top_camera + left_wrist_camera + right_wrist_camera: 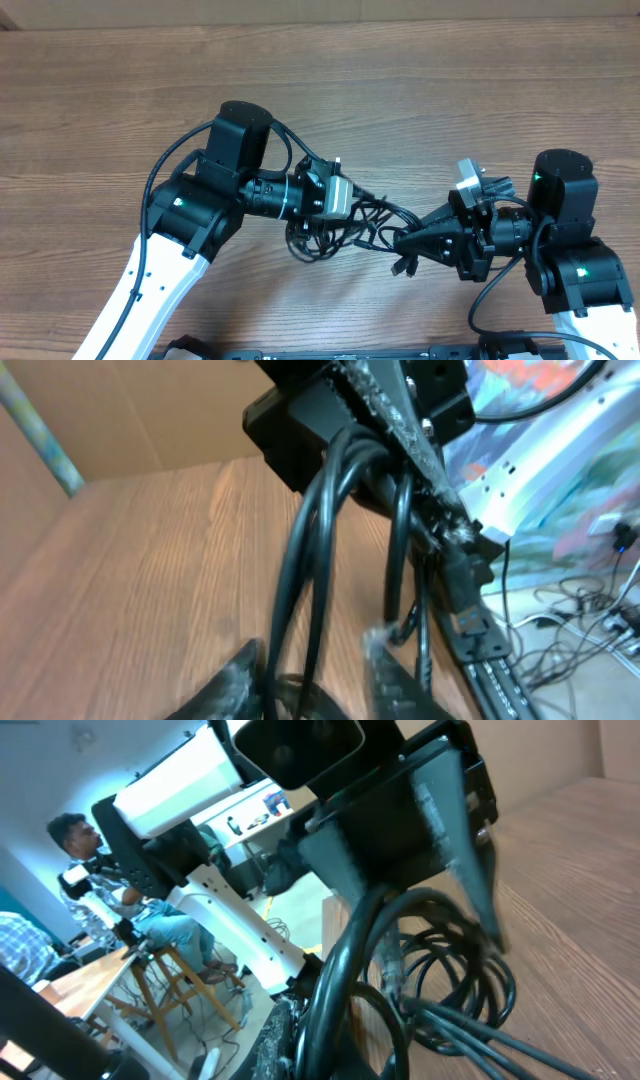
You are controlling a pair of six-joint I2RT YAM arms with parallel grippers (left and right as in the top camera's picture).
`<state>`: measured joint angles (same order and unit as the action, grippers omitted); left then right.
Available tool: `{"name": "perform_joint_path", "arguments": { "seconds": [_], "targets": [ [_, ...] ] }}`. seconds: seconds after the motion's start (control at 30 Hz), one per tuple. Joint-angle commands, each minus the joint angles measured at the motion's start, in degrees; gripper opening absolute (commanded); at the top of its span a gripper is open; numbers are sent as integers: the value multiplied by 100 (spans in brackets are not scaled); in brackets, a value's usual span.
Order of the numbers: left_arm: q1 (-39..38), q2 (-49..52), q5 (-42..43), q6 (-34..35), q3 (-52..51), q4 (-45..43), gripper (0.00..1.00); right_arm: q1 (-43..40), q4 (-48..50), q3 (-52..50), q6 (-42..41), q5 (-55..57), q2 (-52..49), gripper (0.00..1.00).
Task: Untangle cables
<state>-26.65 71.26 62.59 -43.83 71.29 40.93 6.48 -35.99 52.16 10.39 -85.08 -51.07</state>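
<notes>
Right pincer [402,242] clamps the cables [345,232], a light, floppy knot strung between the pincers at mid-tabletop [450,90]; left pincer [312,675] straddles 2 strands, pinch unclear, so best grab slack near a plug [400,268].

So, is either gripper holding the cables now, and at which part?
Right gripper pinches the cables at loops in mid-length. Left gripper straddles them; grip unclear.
</notes>
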Motion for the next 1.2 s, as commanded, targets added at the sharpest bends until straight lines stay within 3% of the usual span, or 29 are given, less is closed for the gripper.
{"name": "perform_joint_path", "arguments": {
  "seconds": [0.0, 0.03, 0.17, 0.23, 0.27, 0.3, 0.37, 0.47, 0.77, 1.17],
  "targets": [
    [-39, 37, 232, -72, 55, 7, 10, 28, 37, 94, 63, -205, 37, 4],
    [-39, 37, 275, -74, 55, 11, 4, 28, 39, 94, 63, -203, 37, 4],
    [-37, 37, 348, -72, 55, -4, 4, 28, 61, 94, 61, -203, 37, 5],
    [-37, 37, 348, -70, 55, 26, 4, 26, 61, 94, 61, -201, 37, 16],
    [-37, 37, 345, -70, 55, 50, 4, 26, 59, 94, 61, -197, 37, 25],
    [-37, 37, 343, -70, 55, 90, 4, 26, 52, 94, 59, -155, 33, 44],
    [-37, 37, 256, 81, 55, 131, 4, 26, -59, 94, 13, 310, 26, 70],
    [-37, 37, 127, 232, 55, 179, 4, 26, -428, 94, -448, 1690, 26, 86],
    [-33, 37, -442, 391, 55, 839, 4, 26, -669, 94, -501, 2533, 26, 89],
    [-33, 37, -1215, 2190, 55, 763, 4, 26, -673, 94, -501, 2247, 28, 89]
  ]
}}
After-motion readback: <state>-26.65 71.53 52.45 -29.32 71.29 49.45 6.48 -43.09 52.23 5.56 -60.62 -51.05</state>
